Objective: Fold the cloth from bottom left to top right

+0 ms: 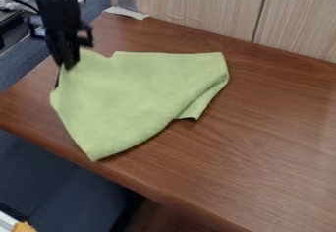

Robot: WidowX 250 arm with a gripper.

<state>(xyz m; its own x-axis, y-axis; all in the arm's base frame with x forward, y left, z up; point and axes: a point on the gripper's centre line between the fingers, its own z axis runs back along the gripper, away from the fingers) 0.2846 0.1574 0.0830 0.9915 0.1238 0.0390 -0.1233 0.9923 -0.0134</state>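
The brown desk [263, 152] is being backed along its far edge by pale panels [190, 0] with a dark seam [261, 10]; dark-blue fabric [56, 177] is being seen beyond its near edge.

Green cloth [138, 88] on the brown table [263, 152] — its upper-left edge at the black gripper [68, 65].

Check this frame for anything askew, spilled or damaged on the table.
The green cloth lies askew: its top edge is notched near the gripper and a flap pokes from under its lower right side. A whitish scrap at the far left corner of the brown table looks stray. I see no spill.
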